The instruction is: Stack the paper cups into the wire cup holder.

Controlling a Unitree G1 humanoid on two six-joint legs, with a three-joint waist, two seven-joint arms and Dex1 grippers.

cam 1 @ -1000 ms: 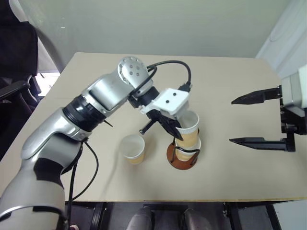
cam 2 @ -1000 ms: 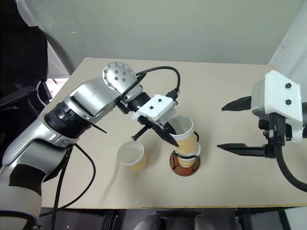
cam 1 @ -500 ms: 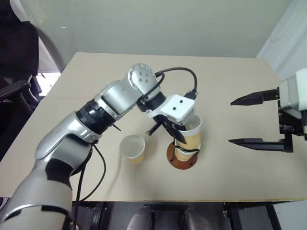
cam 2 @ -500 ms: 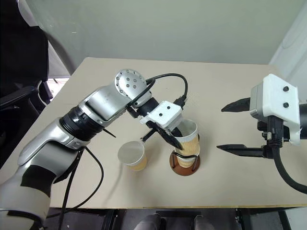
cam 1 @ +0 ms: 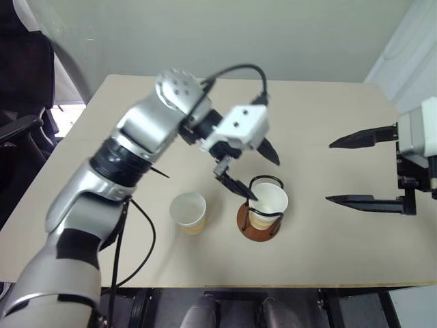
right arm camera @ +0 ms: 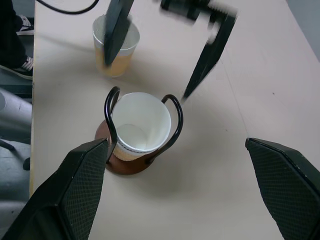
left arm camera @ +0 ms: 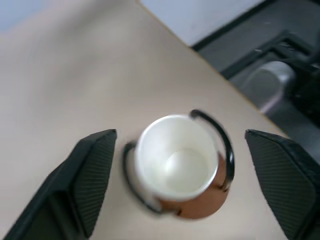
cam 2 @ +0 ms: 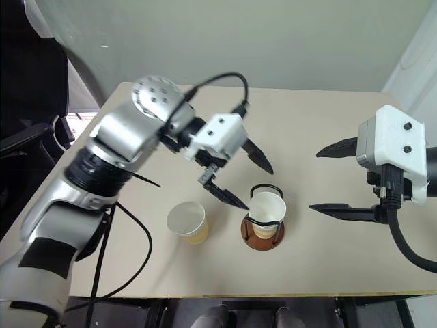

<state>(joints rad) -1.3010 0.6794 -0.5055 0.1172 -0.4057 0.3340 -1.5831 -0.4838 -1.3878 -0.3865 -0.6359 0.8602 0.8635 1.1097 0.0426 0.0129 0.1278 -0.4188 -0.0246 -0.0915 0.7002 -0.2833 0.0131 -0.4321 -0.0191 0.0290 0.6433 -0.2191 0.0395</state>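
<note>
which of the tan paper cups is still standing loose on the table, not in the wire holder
The tan paper cup standing alone on the beige table, to the robot's left of the black wire cup holder; the other visible cup sits inside the holder's loops.

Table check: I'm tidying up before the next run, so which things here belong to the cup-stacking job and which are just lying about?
Job:
- cups nested in the holder
- loose cup, upright on the table beside the holder
- wire holder
- left gripper, jaws open above the holder
- right gripper, open off to the side

Lying about:
- black chair beside the table
</note>
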